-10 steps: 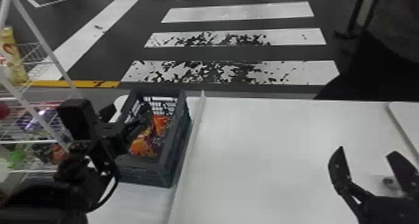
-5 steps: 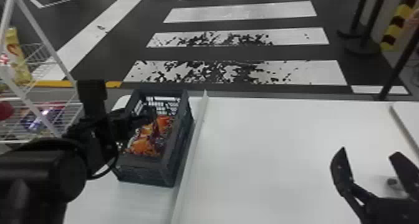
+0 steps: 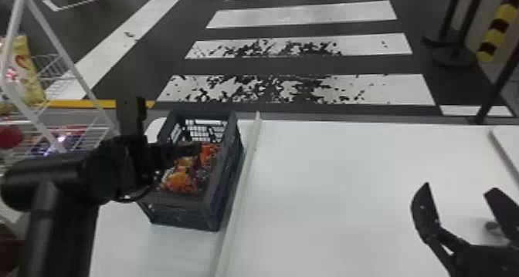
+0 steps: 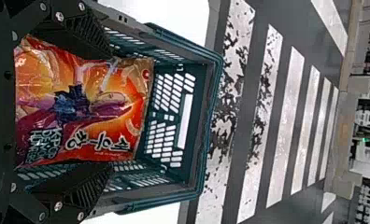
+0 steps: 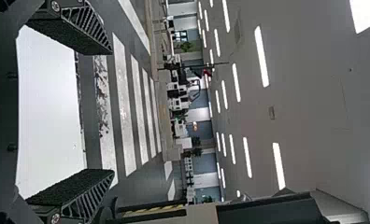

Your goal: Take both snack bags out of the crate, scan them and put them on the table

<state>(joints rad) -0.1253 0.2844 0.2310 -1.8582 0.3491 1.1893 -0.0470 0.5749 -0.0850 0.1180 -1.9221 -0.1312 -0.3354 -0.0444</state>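
The left gripper (image 3: 192,149)'s jaws are released and spread, with an orange snack bag (image 4: 80,116) between them inside the crate (image 3: 185,208), far left on the white table (image 3: 328,218); the right gripper (image 3: 458,191)'s jaws gape empty, near right.

White wire rack (image 3: 72,64) bearing a yellow packet (image 3: 29,75), worn white floor stripes (image 3: 405,89), black posts (image 3: 469,21), yellow-and-black banded pillar (image 3: 494,35), ceiling lights (image 5: 262,56)
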